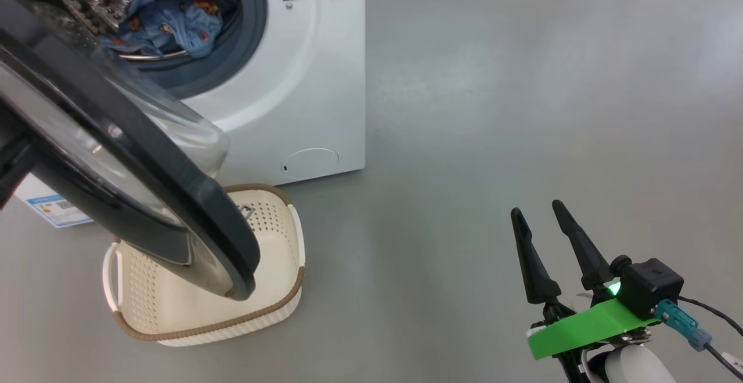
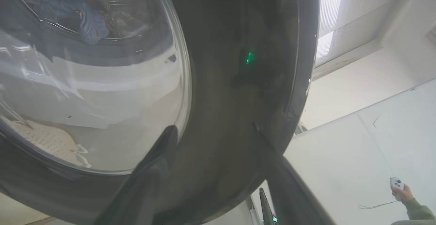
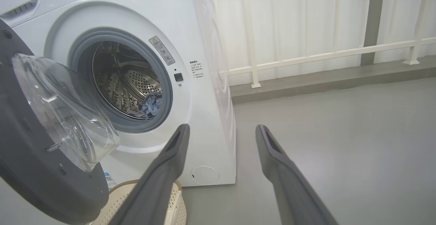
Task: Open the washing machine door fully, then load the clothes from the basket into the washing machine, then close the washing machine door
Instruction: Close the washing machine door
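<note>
We are holding our left hand [image 2: 214, 128] up at the outer face of the washing machine door [image 1: 145, 156]. Its two fingers are spread wide over the glossy black rim [image 2: 238, 81], just beside the glass bowl [image 2: 102, 99]. Whether they are touching the rim we cannot tell. The door is standing part-way open, swung out from the washing machine [image 1: 302, 81] and hanging over the basket [image 1: 273, 307]. The basket is sitting on the grey floor [image 1: 493, 110] right in front of the machine, and what shows of its inside is bare cream plastic. The clothes [image 1: 168, 17], light blue with orange-brown prints, are lying heaped at the front of the steel drum [image 3: 136, 81], just behind the grey gasket [image 3: 166, 81]. Our right hand [image 1: 537, 208] is hovering high above the floor, well apart from the machine and to its right, with its fingers spread and empty. At the lower right of the left wrist view, a person's hand [image 2: 402, 192] is gripping a small white controller [image 2: 396, 183].
</note>
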